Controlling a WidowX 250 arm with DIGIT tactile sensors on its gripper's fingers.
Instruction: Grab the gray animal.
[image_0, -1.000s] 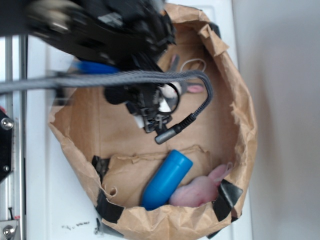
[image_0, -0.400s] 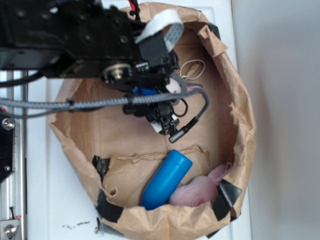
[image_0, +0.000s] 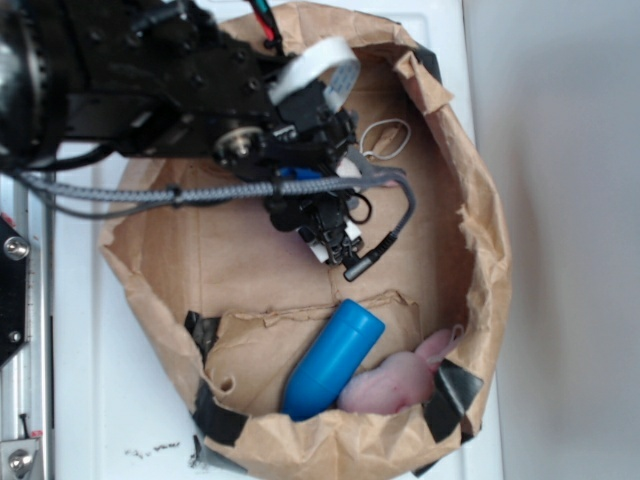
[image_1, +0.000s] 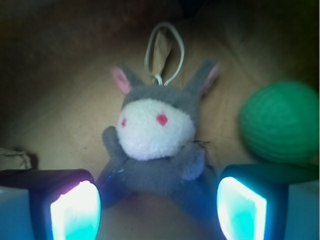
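So the bunny (image_1: 157, 145) is seen lying face-up on the brown paper floor of the bag (image_0: 480, 250), dead centre in the wrist view, white face and red eyes turned toward the camera, pink-lined ears spread out to either side and the white string loop (image_1: 164, 52) stretched out above its head. The gripper (image_1: 157, 205) is parked wide apart over it, one finger (image_1: 75, 210) down at the bunny's left leg side of the picture and the other at the right; both are lit up bluish, and nothing is pinched between them, though whether the pads are brushing the legs can't really be told from the blur. A green ball (image_1: 280, 122) is sitting just beside the bunny on the right of the wrist view, apart from it. From the exterior view the bunny itself is pretty much hidden under the black arm (image_0: 150, 90), which is reached into the upper part of the bag; only the string loop (image_0: 385, 137) is easily picked out, lying on the paper next to the arm's tip. A gray braided cable (image_0: 200, 190) is draped across the bag from the left. Lower down, well apart from all that, a blue cylinder (image_0: 335, 358) is leaned against the bag's near wall with a pink plush (image_0: 400, 380) tucked right beside it, touching. The bag is set on a white surface (image_0: 100, 380).
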